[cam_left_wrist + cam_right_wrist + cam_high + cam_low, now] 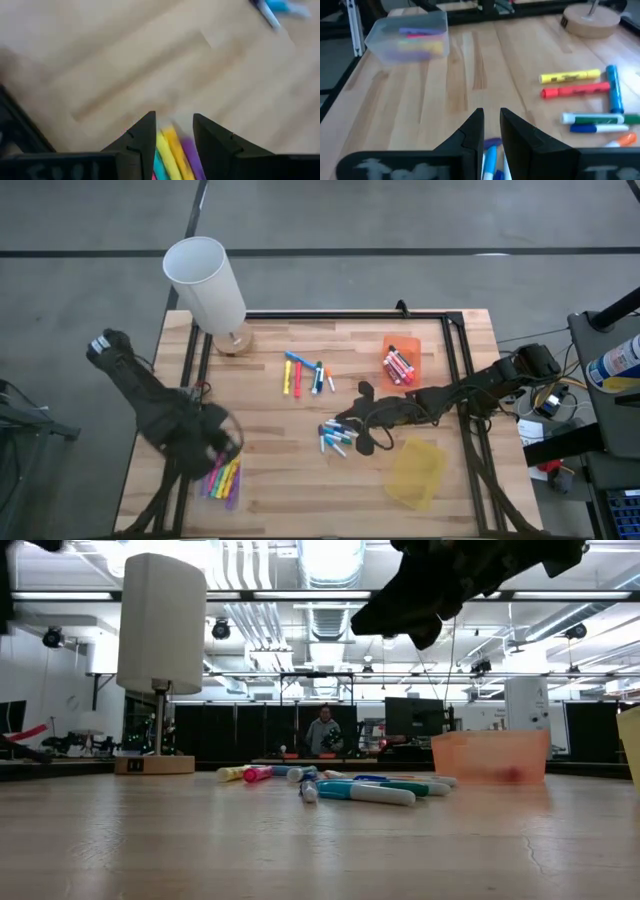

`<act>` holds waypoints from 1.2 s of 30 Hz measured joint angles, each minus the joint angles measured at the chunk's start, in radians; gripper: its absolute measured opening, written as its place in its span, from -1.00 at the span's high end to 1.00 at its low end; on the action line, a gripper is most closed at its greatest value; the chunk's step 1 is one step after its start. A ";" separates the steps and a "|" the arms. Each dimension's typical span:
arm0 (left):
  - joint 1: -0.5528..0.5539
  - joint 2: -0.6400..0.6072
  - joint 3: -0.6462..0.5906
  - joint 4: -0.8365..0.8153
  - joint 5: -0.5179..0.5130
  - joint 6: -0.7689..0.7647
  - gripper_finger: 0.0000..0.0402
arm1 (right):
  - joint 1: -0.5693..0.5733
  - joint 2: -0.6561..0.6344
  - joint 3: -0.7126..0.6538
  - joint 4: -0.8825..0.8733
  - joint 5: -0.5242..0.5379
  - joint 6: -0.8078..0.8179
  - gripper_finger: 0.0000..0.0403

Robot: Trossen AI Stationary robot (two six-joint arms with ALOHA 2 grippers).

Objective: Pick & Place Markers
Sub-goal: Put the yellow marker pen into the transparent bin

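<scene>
Several blue and white markers lie in a loose heap on the table, also seen in the low view. Yellow, red, blue and green markers lie farther back. My right gripper hangs high over the blue heap, its fingers a marker's width apart with nothing between them. My left gripper is open just above a clear bin that holds yellow, pink and purple markers. An orange bin holds red and pink markers. My right gripper holds nothing between its two fingers. A blue marker on the table shows as a stripe low in the gap and runs along the fingers. The gripper is well above the table, and no marker is lifted.
A white lamp on a round wooden base stands at the far left. A translucent yellow bin sits near the right front edge. A black frame runs around the table. A person stands far off in the room behind.
</scene>
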 joint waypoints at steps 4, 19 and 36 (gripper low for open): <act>0.236 -0.020 0.000 -0.004 0.010 0.221 0.37 | 0.002 0.000 -0.002 -0.001 0.000 0.016 0.72; 1.052 0.104 0.000 0.434 0.301 0.913 0.37 | 0.058 0.000 -0.017 -0.004 -0.015 0.074 0.72; 1.089 0.466 0.055 0.610 0.230 0.924 0.37 | 0.109 0.000 -0.017 -0.006 -0.017 0.051 0.72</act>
